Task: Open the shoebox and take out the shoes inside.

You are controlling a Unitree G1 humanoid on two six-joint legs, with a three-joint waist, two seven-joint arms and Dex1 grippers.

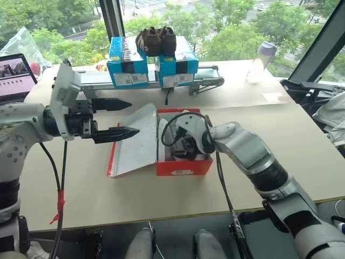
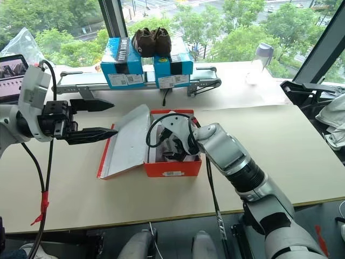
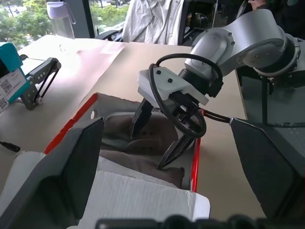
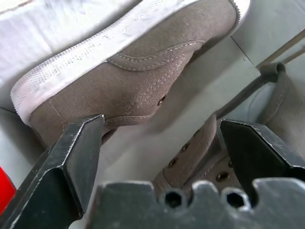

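Note:
The red shoebox [image 1: 183, 166] lies open in the middle of the table, its white-lined lid [image 1: 135, 137] folded out to the left. Inside it lie the grey-taupe shoes [image 4: 133, 81] with white soles, one on its side against the box wall, the other [image 4: 200, 160] beside it with its eyelets showing. My right gripper [image 3: 157, 136] reaches down into the box, open, its fingers straddling the gap between the two shoes and holding nothing. My left gripper [image 1: 133, 117] hovers open above the lid, pointing toward the box.
Two blue boxes [image 1: 129, 67] stand at the far side with a dark brown pair of shoes [image 1: 156, 40] on top. A clear bottle [image 1: 261, 62] stands far right, a laptop [image 1: 13, 75] far left. A grey metal frame stands behind the shoebox.

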